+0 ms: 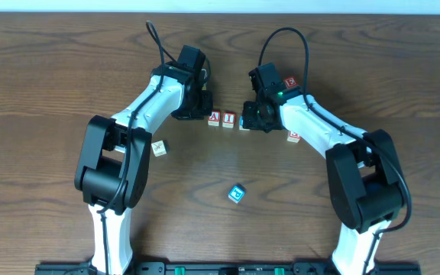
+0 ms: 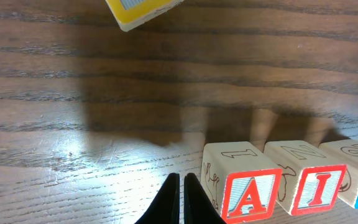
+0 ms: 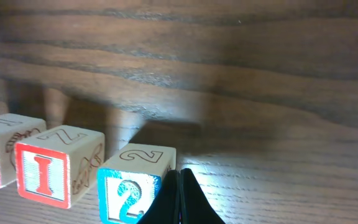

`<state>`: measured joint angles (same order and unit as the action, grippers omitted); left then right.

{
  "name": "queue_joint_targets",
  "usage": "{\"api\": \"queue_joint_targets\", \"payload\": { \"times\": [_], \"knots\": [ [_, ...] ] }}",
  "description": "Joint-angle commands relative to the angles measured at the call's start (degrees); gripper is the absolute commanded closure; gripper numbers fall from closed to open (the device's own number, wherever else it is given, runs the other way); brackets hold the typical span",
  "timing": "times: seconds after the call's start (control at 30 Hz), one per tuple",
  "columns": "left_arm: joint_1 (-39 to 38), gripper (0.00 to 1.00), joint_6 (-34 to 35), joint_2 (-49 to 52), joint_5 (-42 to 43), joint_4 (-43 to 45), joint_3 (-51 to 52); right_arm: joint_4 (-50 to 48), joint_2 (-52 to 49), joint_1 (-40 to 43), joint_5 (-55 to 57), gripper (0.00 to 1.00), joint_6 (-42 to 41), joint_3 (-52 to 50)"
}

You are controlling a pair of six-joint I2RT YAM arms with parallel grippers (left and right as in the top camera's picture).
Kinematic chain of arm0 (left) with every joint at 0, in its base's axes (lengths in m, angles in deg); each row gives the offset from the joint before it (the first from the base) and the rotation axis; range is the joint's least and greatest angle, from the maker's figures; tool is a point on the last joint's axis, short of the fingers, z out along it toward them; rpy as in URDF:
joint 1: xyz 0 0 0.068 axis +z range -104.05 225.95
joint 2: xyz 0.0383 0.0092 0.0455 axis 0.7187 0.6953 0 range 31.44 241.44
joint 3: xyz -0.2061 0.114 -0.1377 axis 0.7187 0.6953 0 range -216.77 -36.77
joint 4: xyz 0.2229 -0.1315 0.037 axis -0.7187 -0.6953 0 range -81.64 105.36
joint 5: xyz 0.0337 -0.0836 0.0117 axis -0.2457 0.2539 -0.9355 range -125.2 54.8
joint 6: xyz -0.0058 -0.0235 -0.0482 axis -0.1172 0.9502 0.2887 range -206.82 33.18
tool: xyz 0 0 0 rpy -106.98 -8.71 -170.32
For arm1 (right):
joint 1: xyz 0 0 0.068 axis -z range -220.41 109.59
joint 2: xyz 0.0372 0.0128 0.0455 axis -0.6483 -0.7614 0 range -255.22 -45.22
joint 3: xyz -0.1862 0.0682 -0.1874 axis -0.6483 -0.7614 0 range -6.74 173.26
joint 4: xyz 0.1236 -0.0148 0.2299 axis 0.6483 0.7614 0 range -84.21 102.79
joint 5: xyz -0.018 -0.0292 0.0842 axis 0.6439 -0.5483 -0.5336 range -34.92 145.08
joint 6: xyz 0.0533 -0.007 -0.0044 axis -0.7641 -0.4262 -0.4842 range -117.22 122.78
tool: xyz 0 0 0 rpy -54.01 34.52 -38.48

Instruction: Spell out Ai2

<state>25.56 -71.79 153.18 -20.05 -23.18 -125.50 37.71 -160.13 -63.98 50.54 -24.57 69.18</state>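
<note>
- A [image 2: 248, 198], I [image 2: 316, 190] and 2 [image 3: 129, 194] stand in a row at mid-table, with slight gaps between them
- Left gripper [image 2: 182, 202]: fingers pressed together, empty, just beside A
- Right gripper [image 3: 179, 200]: fingers likewise together, empty, at 2's outer edge
- Nudge inward gently, tips low, to close the gaps; then lift straight up

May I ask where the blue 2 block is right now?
In the right wrist view, the blue 2 block ends the row beside the red I block, with the right end effector just to its right.
</note>
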Motion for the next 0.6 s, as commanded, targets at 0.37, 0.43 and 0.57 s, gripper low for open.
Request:
{"api": "queue_joint_targets", "payload": {
  "times": [0.37,0.43,0.57],
  "knots": [
    [-1.6,0.94,0.0,0.8,-0.5,-0.2,0.6,-1.1,-0.6,-2.0,-0.4,0.98,-0.9,-0.3],
    [-1.6,0.94,0.0,0.8,-0.5,-0.2,0.6,-1.1,-0.6,-2.0,-0.4,0.98,-1.0,-0.3],
    [-1.6,0.94,0.0,0.8,-0.5,-0.2,0.6,-1.5,-0.6,-2.0,-0.4,0.98,-1.3,-0.3]
  ]
}}
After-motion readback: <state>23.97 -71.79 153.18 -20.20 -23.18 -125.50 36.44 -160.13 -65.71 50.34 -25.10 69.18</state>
